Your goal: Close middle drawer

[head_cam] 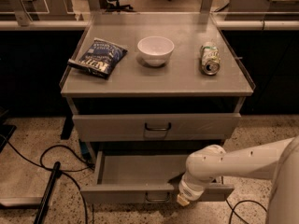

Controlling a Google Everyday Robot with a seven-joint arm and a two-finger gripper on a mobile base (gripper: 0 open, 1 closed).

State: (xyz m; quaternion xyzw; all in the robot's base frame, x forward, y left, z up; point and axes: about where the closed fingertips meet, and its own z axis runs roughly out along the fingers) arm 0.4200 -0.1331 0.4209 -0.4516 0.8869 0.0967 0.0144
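Grey middle drawer (126,193) stands pulled out, its front seemingly against the gripper (183,199), whose grip state I cannot tell; pushing off-centre, handle (157,197) to its left, could skew and jam it

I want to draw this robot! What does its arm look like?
The arm is creamy white and smooth, like a fat round tube, with a ball-shaped joint and a few tiny dark dots along it. Near the end it has ringed ridges. No cables or writing show on it. Its tool is a small pale stub, down at the front of the open middle drawer.
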